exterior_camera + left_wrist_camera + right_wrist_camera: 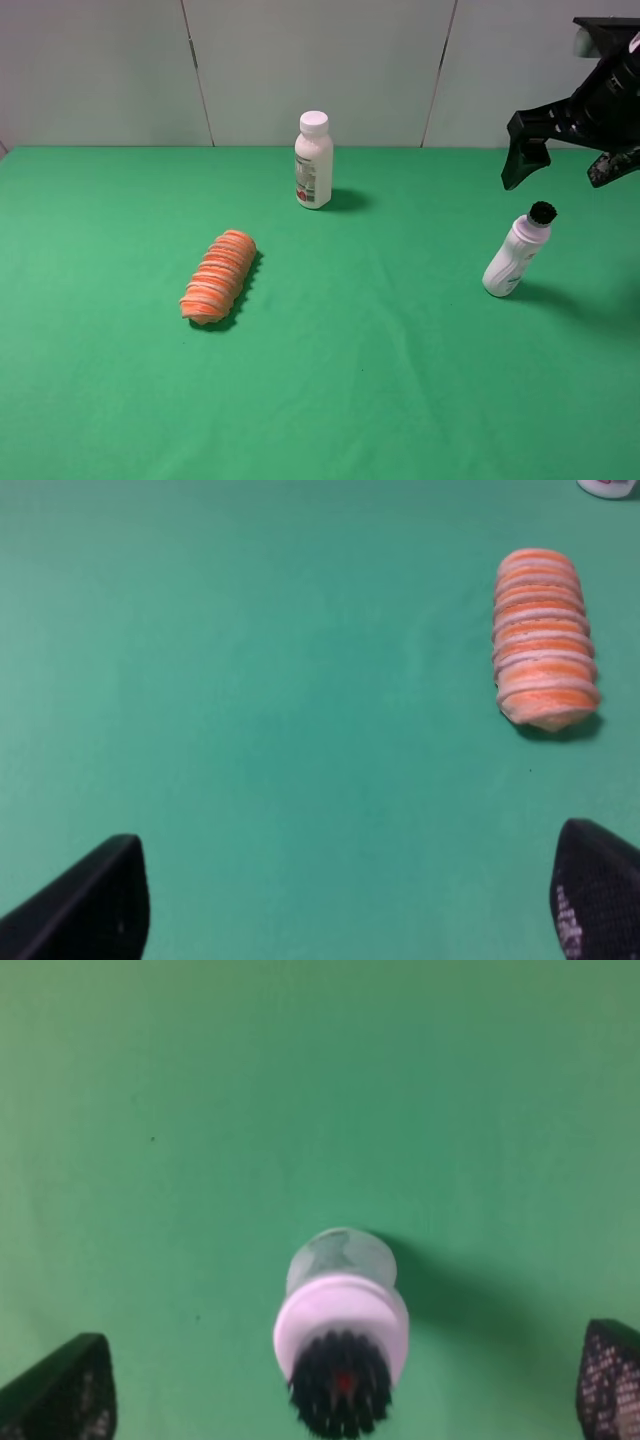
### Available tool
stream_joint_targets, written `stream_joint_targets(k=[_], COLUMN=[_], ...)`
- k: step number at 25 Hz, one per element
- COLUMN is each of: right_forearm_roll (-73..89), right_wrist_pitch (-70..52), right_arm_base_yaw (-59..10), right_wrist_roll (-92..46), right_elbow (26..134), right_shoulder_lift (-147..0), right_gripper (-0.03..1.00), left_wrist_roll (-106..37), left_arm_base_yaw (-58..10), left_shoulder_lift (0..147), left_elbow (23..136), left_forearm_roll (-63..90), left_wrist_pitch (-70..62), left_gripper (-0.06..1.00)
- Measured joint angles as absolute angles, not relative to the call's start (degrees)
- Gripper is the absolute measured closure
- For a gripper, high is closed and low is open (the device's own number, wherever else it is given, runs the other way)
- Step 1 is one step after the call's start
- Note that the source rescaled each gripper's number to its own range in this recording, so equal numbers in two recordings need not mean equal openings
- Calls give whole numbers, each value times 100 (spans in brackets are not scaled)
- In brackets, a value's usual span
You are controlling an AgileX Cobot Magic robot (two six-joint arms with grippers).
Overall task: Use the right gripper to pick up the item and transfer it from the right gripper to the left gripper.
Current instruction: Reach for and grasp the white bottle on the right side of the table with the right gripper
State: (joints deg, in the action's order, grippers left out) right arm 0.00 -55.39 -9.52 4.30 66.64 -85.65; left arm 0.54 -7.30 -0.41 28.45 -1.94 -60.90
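Right pincer (555,182) open — bottle (314,150) label (306,180) illegible.

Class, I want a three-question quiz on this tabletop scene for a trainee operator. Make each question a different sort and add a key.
1. True or false: the right gripper is shut on the black-capped bottle.
2. Multiple choice: how many items rest on the green table? A) two B) three C) four
3. Short answer: what colour is the cap of the bottle at the back?

Key
1. False. It hovers open above the bottle, not touching it.
2. B. There are two bottles and an orange striped roll.
3. White.
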Motion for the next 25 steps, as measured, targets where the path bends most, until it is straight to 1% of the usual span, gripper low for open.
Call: stream_joint_targets(k=[5, 14, 25], right_forearm_roll=[0, 119, 132], right_wrist_pitch=[-5678, -5667, -4993], right_arm_base_yaw=[-758, -749, -749], right_wrist_roll=[430, 438, 459], right_elbow=[6682, 6675, 6183], right_shoulder_lift=[-8928, -9203, -9294], right_gripper=[-3, -3, -3], left_wrist_roll=[54, 54, 54], left_arm_base_yaw=[-730, -730, -730], left_shoulder_lift=[-41, -41, -41], left_elbow=[2845, 2845, 2845], left_forearm_roll=[-194, -194, -194], left_wrist_pitch=[-6090, -6090, -6090], left_gripper=[23, 23, 23])
